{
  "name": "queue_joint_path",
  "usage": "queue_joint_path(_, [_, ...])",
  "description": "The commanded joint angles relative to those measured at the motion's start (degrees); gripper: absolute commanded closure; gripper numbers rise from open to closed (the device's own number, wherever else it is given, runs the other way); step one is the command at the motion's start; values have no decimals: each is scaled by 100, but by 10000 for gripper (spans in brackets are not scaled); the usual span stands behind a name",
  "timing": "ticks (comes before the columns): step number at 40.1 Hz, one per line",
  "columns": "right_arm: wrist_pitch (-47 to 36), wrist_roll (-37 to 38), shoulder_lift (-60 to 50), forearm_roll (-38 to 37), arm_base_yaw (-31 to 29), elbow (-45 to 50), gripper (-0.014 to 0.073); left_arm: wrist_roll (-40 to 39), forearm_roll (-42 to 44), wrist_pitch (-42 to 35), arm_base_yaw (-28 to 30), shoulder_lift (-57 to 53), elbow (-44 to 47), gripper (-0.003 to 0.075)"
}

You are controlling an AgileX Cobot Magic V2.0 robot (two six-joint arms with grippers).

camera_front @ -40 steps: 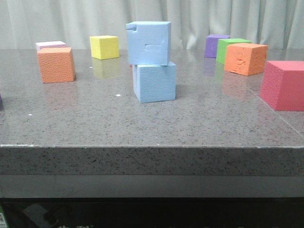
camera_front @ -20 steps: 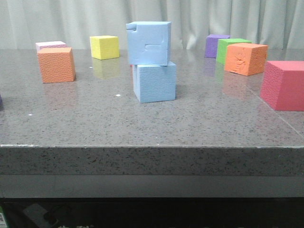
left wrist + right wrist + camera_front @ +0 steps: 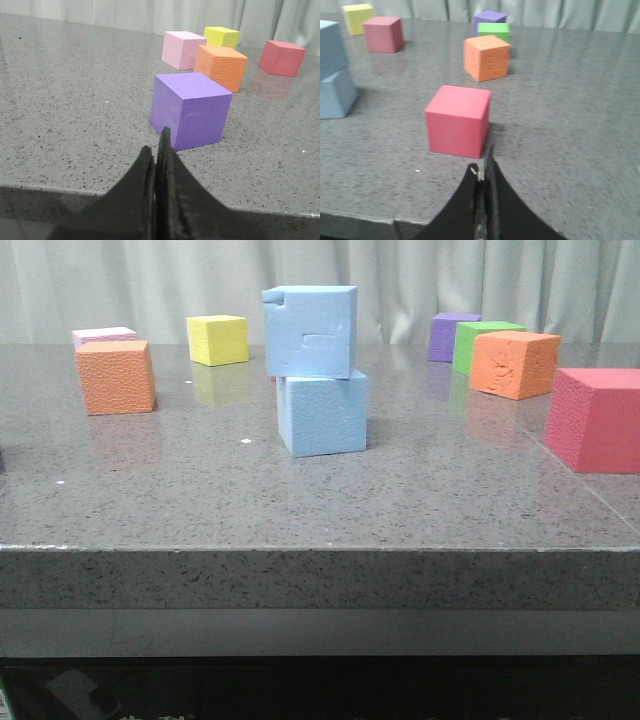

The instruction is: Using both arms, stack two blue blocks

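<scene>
Neither arm appears in the front view. In the right wrist view the stacked blue blocks (image 3: pixel 334 75), far off beside the right gripper (image 3: pixel 484 172), are cut by the frame edge, and the picture is soft. The pink block (image 3: pixel 598 420) is cropped at the front view's edge. A small red patch behind the lower blue block (image 3: pixel 321 412) cannot be identified.

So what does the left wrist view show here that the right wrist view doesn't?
Only the left wrist view shows the left gripper, shut and holding nothing, with a purple cube just beyond its tips and a pink cube farther off. Only the right wrist view shows the right gripper, also shut and holding nothing, the stacked blue blocks at the frame edge, and a green cube. Both show the grey table, a yellow cube and the curtain behind.
</scene>
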Motion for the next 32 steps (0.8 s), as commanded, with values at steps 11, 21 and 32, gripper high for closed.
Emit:
queue_joint_path(11, [-802, -35, -880, 204, -790, 920, 697, -1, -58, -469, 5, -146, 213, 738])
queue_joint_path(21, [-738, -35, -979, 226, -817, 1271, 697, -1, -58, -469, 5, -135, 213, 738])
queue_joint_path(32, [-795, -35, -979, 226, -817, 1271, 697, -1, -58, -469, 5, -135, 213, 738])
